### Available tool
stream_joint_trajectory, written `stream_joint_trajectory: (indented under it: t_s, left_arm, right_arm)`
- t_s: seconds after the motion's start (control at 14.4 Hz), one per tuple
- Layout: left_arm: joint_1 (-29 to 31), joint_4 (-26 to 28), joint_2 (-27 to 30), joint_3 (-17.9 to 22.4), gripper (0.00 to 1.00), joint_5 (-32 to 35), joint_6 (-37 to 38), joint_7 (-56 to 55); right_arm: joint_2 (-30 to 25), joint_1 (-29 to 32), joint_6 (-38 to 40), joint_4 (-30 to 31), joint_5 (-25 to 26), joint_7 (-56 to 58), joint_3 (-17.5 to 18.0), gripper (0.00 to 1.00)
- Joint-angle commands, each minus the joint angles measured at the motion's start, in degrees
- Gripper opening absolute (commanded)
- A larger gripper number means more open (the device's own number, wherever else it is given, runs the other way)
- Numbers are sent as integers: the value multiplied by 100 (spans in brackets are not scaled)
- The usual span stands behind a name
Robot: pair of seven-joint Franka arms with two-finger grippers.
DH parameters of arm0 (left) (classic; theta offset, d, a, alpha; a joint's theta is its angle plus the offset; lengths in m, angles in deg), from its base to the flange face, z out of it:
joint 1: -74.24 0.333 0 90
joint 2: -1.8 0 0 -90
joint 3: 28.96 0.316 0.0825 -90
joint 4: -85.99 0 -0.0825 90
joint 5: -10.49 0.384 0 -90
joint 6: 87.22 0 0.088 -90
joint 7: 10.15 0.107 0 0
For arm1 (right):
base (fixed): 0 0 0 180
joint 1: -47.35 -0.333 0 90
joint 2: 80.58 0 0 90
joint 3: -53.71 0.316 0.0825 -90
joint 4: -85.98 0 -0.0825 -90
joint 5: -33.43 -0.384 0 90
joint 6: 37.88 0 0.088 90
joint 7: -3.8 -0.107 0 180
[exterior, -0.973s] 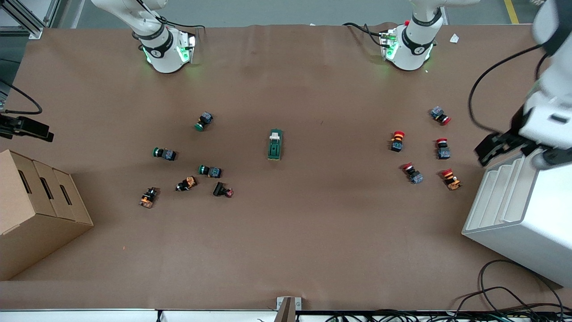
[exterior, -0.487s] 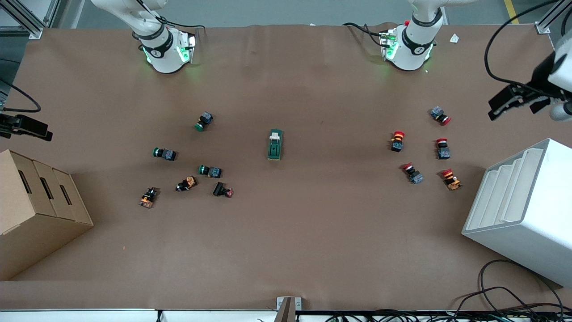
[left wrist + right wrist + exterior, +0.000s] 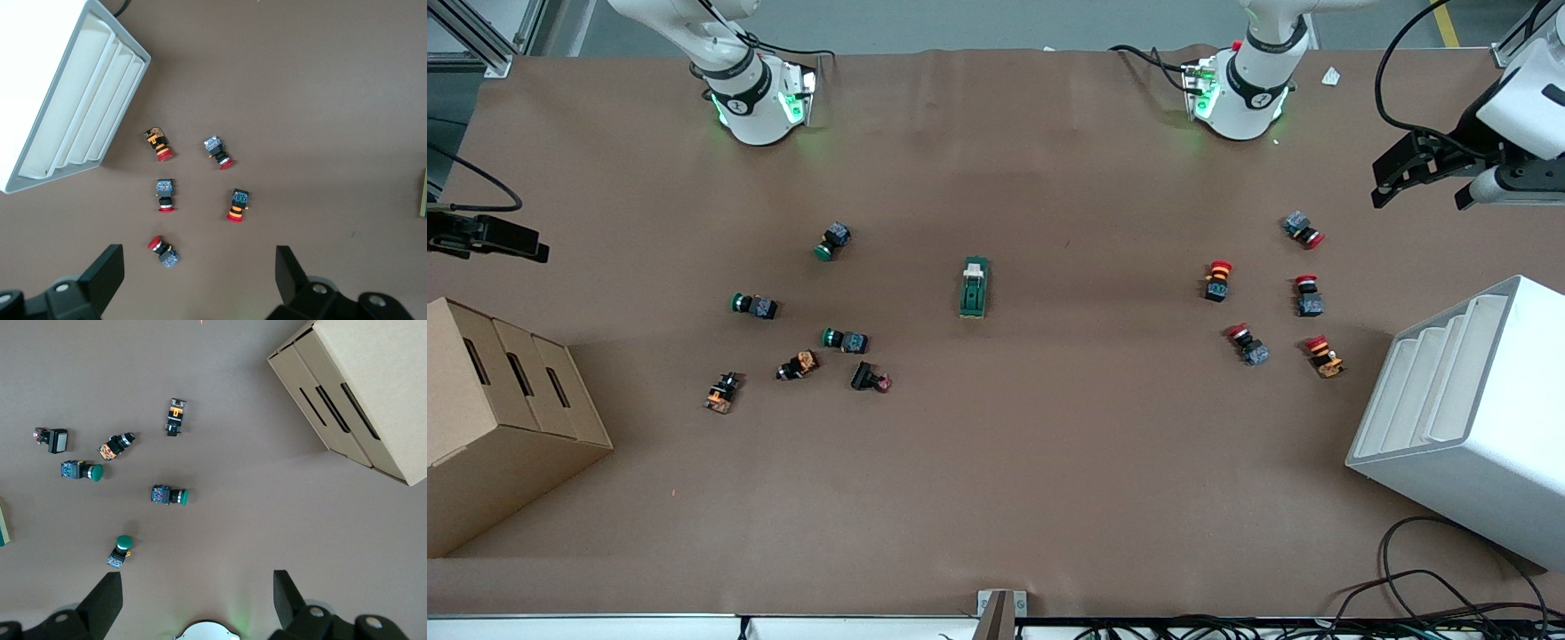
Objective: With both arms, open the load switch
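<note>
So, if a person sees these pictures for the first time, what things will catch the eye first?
Probably the load switch, lying alone at the middle of the table, with clusters of small push buttons toward each end. The cardboard box fills the right arm's end, the white tray the left arm's. The left gripper and right gripper hang open near those ends, away from the switch.

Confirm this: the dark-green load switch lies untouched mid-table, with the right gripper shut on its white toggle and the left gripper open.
Not quite. The front view shows the dark-green load switch lying alone; the right gripper hangs open near the cardboard box, holding nothing. The left gripper is open.
</note>
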State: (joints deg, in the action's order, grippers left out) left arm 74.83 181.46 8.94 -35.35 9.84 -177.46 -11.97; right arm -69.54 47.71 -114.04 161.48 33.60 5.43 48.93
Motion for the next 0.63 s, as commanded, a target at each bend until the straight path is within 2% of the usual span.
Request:
stream_joint_trajectory:
  t_s: [0.0,0.21,0.56]
  left_arm:
    - [38,113,122,6,100,-84,7,208]
    - [38,25,43,41,100,-76,76,226]
    - [38,-142,-54,42,100,-40,77,200]
  right_arm:
    - [-120,61,23,26,-105,-66,29,100]
    - [-400,61,6,280,-114,-127,21,100]
    - [-1243,61,-336,1228,-114,-286,29,100]
